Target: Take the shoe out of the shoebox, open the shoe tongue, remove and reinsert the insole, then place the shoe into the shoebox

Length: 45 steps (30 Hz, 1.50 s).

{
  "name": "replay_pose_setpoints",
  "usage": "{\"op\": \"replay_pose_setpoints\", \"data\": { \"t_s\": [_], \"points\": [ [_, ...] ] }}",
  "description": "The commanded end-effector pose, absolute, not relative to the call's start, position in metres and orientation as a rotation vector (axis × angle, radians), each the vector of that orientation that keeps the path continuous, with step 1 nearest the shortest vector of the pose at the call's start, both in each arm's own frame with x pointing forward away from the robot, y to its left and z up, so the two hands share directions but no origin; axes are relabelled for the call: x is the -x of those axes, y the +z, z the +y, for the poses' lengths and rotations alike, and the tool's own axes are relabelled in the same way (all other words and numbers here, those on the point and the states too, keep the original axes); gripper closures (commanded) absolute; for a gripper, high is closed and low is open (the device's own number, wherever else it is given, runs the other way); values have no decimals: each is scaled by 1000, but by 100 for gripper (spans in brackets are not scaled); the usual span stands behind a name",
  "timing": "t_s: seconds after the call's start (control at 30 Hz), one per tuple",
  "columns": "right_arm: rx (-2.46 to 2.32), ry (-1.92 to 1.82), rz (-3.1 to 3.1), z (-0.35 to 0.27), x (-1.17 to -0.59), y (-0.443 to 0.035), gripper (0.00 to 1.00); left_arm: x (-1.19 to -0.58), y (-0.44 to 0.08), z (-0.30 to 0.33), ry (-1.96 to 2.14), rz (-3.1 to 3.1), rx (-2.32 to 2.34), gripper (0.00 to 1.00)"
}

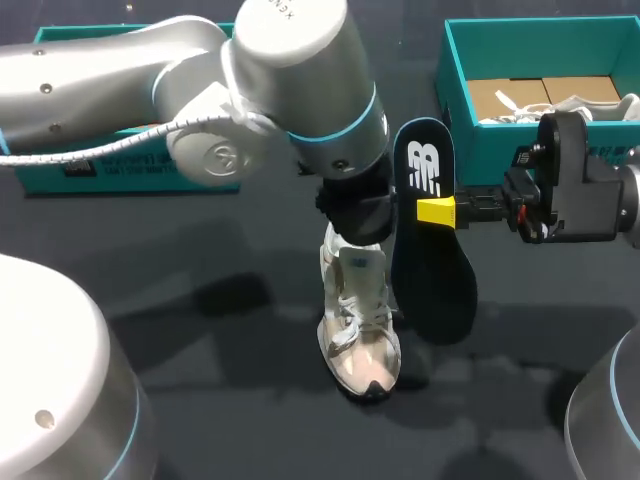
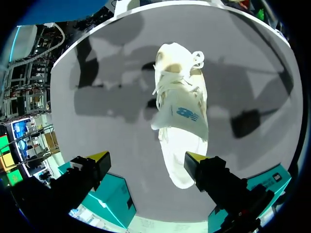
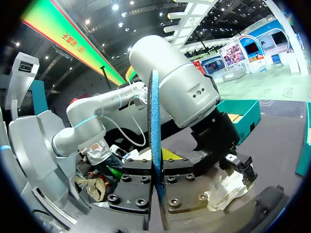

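Note:
A pale beige shoe (image 1: 362, 322) stands upright on the dark table, toe toward the front edge. My left gripper (image 1: 357, 222) hangs just above its heel. In the left wrist view its fingers are open (image 2: 146, 158); the shoe (image 2: 181, 111) lies ahead of them, its heel beside one yellow tip, and neither tip touches it. My right gripper (image 1: 437, 211) is shut on the dark navy insole (image 1: 430, 235), held upright just right of the shoe. The right wrist view shows the insole (image 3: 154, 141) edge-on, clamped between the fingers (image 3: 156, 182), with the shoe (image 3: 224, 187) beyond.
A teal shoebox (image 1: 455, 85) with brown paper and a second white shoe stands at the back right. Another teal box part (image 1: 130, 165) lies at the back left, partly behind my left arm. Bare table lies in front of the shoe.

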State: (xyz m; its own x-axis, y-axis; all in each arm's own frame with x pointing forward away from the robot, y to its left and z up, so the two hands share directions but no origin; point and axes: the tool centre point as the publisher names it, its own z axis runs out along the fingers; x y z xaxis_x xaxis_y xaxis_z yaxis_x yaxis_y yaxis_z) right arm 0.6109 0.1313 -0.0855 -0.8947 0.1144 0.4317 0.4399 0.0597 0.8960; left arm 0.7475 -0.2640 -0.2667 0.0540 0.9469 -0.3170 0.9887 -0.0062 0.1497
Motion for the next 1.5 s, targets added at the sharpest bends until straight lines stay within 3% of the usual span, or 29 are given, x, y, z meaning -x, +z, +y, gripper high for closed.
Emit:
{"op": "replay_pose_setpoints", "data": {
  "t_s": [0.03, 0.13, 0.37, 1.5],
  "points": [
    [565, -1920, -2091, 133, -611, -86, 100, -746, -266, -256, -209, 1925, -1996, 0],
    [565, -1920, -2091, 133, -611, -86, 100, -746, -266, -256, -209, 1925, -1996, 0],
    [565, -1920, -2091, 133, -611, -86, 100, -778, -230, -260, -670, 1708, -1688, 0],
    [565, -1920, -2091, 133, -611, -86, 100, -788, -193, -275, -950, 1512, -1413, 0]
  ]
}}
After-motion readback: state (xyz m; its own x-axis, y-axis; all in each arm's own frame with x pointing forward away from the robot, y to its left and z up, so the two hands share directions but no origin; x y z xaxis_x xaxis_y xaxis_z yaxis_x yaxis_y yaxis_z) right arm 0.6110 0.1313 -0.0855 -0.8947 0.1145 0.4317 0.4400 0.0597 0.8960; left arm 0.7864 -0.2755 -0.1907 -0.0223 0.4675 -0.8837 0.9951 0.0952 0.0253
